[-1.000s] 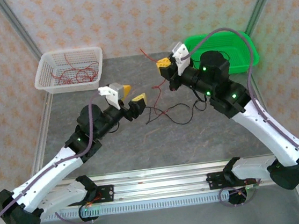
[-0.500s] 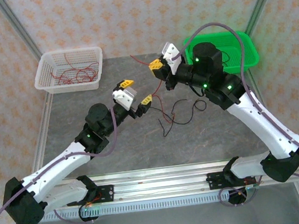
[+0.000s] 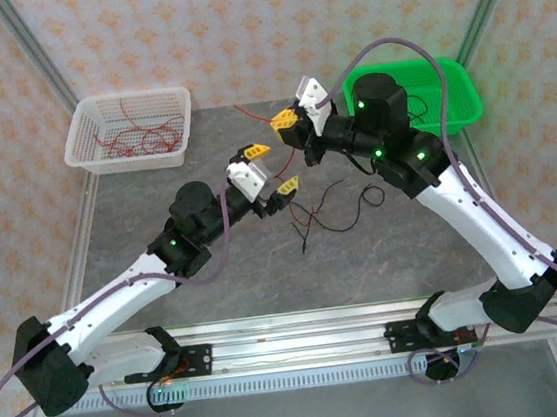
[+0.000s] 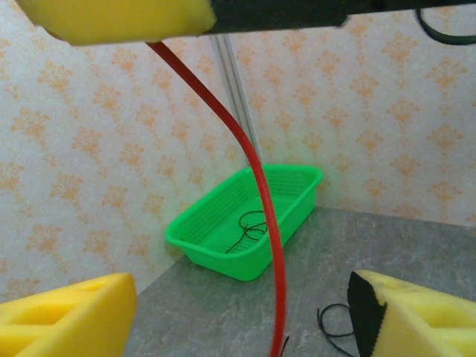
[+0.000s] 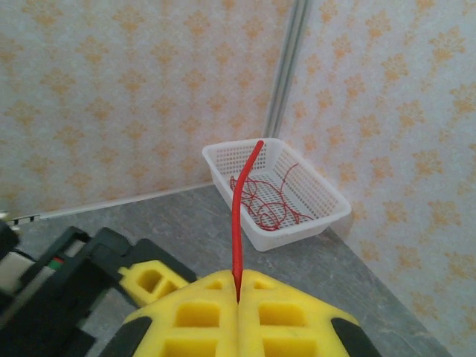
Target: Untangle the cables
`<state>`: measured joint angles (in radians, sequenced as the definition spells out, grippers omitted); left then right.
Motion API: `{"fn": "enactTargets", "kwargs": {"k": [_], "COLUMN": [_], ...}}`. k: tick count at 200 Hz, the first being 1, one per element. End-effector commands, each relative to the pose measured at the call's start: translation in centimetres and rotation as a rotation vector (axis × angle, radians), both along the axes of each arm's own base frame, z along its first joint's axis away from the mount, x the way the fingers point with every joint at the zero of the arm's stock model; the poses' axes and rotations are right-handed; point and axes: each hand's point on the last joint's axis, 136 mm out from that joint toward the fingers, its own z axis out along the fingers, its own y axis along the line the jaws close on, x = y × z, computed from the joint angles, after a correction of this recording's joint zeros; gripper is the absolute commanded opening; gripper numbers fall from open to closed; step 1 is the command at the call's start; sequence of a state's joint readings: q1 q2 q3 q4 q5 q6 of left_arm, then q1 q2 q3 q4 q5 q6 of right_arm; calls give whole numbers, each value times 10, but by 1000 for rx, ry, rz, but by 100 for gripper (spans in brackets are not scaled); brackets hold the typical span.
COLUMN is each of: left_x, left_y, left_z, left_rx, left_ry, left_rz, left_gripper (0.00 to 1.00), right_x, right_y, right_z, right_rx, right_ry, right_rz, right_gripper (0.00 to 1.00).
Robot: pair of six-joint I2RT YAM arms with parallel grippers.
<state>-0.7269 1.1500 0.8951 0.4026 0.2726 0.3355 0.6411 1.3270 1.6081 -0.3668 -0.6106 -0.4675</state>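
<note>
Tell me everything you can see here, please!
white basket: one, white, far left of the table
red cables: several, red, inside the white basket
green basket: one, green, far right of the table
black cable: at least one, black, curled inside the green basket
held red cable: one, red, pinched by the right gripper, hanging between the left gripper's fingers
loose black cables: a few, black, on the table between the arms
table: one, grey, under everything
right gripper: one, yellow pads, raised mid-table, shut on the held red cable
left gripper: one, yellow pads, just below it, open
</note>
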Motion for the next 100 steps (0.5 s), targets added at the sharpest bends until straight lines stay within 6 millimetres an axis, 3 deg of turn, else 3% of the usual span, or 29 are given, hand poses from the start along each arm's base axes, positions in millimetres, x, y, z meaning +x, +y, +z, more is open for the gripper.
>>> {"fn": "enactTargets", "kwargs": {"k": [1,25,37,52,79,100], "left_x": [8,15,17,17,17,20], "left_y": [-5,-14,-15,-12,0,11], "left_z": [18,13,13,17,33,42], "left_rx": [-31,-20,-22,-42,-111,-156], "left_ry": [-30,-18,-13,-14,-16,22], "left_rz": [18,9,12,21,84,151], "left_gripper": [69,54,34,0,0,0], "right_x": [-10,-13,-13,-12,10,31], "right_y": [3,2,1,-2,-19,-55], "right_z": [20,18,17,15,16,7], "right_rx": [80,97,100,108,218,368], "right_ry": [-25,-13,-5,11,115,265], "right_rz": [54,56,50,29,-151,-415], "right_gripper": [0,0,0,0,0,27]}}
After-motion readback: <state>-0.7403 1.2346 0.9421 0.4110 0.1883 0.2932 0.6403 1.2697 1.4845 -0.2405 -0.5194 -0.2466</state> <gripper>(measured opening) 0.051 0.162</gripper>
